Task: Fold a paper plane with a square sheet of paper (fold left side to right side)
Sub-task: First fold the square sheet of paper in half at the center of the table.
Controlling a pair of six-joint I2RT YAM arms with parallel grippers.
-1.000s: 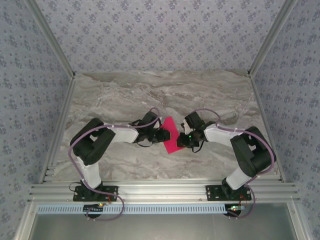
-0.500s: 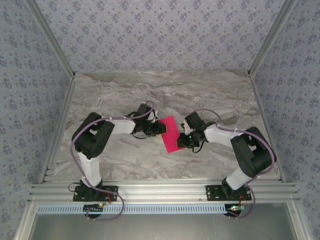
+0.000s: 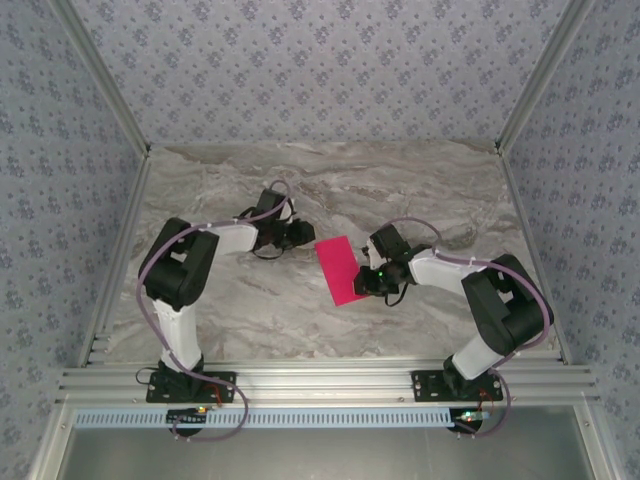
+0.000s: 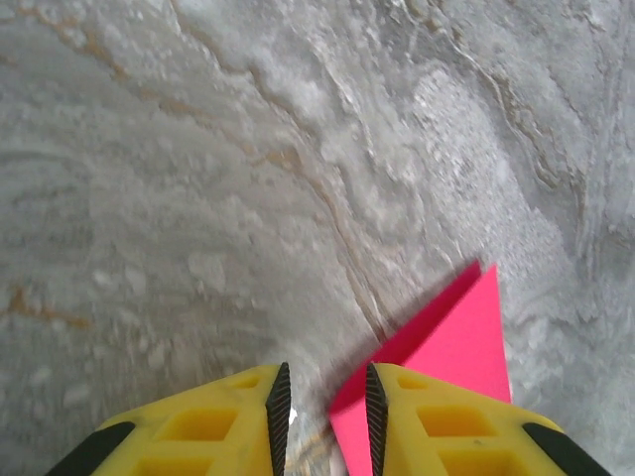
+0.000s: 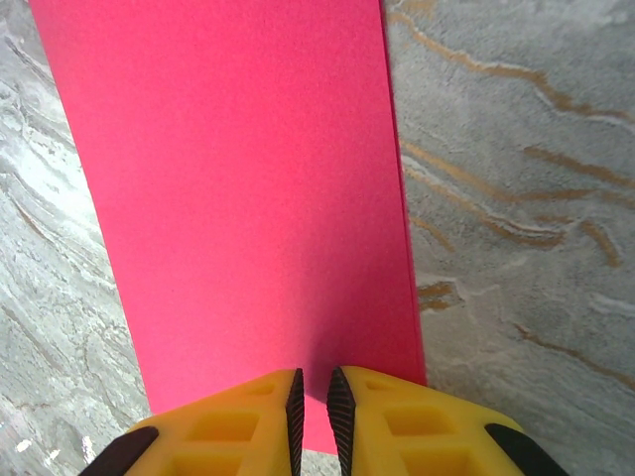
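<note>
The square sheet of paper (image 3: 338, 270) is magenta-pink and lies flat on the marble table as a narrow rectangle, folded in half. In the right wrist view the paper (image 5: 248, 198) stretches away from my fingers. My right gripper (image 3: 362, 284) rests its tips on the paper's near right edge, its jaws almost shut with only a slit between them (image 5: 316, 382). My left gripper (image 3: 305, 236) hovers over bare marble just left of the sheet's upper left corner, apart from it. Its jaws (image 4: 322, 382) stand slightly open with nothing between them; the paper's corner (image 4: 456, 342) shows beside the right finger.
The grey marble table (image 3: 250, 190) is walled by patterned panels at the back and both sides. An aluminium rail (image 3: 320, 385) carrying both arm bases runs along the near edge.
My left arm has drawn back left and away from the paper, leaving it behind. The sheet now lies flatter as a rectangle. The right gripper has stayed in place.
</note>
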